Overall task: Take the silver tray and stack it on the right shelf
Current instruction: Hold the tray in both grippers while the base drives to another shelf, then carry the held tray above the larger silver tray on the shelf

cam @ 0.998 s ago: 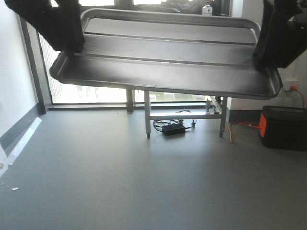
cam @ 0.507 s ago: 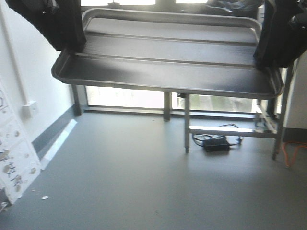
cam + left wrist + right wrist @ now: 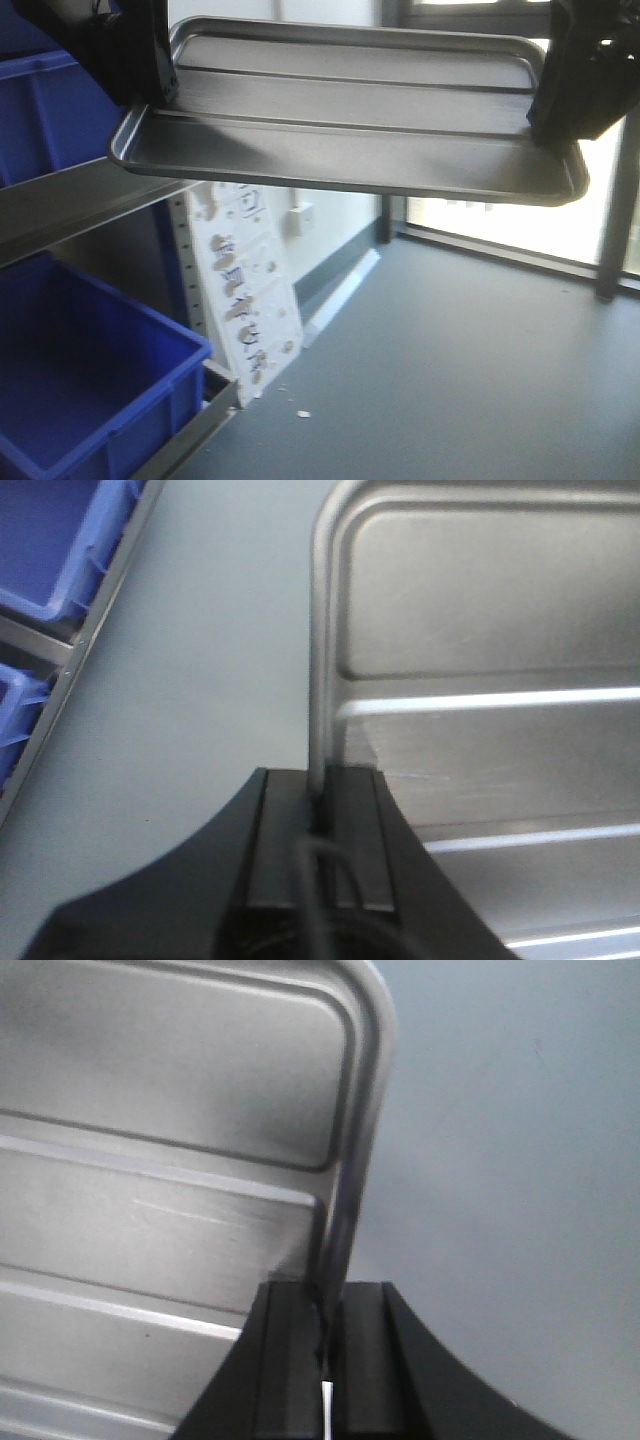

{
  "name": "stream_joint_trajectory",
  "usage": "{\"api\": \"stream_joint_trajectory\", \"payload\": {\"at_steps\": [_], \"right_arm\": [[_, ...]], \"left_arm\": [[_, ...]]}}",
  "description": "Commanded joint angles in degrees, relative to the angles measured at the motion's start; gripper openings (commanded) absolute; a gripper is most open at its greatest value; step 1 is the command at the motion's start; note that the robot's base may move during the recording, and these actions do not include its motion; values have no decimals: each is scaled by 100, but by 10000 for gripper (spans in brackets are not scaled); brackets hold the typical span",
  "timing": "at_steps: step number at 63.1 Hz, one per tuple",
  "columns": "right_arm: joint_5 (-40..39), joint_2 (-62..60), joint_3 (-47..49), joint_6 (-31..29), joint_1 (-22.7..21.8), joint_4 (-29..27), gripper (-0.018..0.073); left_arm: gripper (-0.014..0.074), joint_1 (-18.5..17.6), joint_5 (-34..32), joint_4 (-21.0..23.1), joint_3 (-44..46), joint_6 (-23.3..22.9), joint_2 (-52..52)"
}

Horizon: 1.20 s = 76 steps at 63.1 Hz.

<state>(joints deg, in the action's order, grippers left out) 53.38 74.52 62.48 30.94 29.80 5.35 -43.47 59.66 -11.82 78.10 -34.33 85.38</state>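
Silver tray (image 3: 350,130) spans between both grippers, up off the floor. Left gripper (image 3: 319,815) clamped on its left rim, right gripper (image 3: 323,1312) on its right rim (rim pinched between pads). Blue bins (image 3: 90,390) sit below-left of left gripper.

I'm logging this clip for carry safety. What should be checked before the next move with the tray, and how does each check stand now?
1. Is the left gripper clamped on the rim of the silver tray? Ok.
2. Is the right gripper clamped on the opposite rim? Ok.
3. Is the silver tray free of any load? Ok.
4. Is the right shelf in sight? Not ok: no view shows roller lanes, only a rack with blue bins.
5. Is the silver tray apart from the blue bins? Ok: the left wrist view shows bare floor between them.
6. Does the carry height suit the right shelf? Cannot tell.
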Motion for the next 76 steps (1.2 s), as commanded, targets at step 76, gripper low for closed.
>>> {"api": "stream_joint_trajectory", "payload": {"at_steps": [76], "right_arm": [[-260,-170,216,-134,4,25,57]], "left_arm": [[-94,-16,-304,-24,204,-33,-217]]}}
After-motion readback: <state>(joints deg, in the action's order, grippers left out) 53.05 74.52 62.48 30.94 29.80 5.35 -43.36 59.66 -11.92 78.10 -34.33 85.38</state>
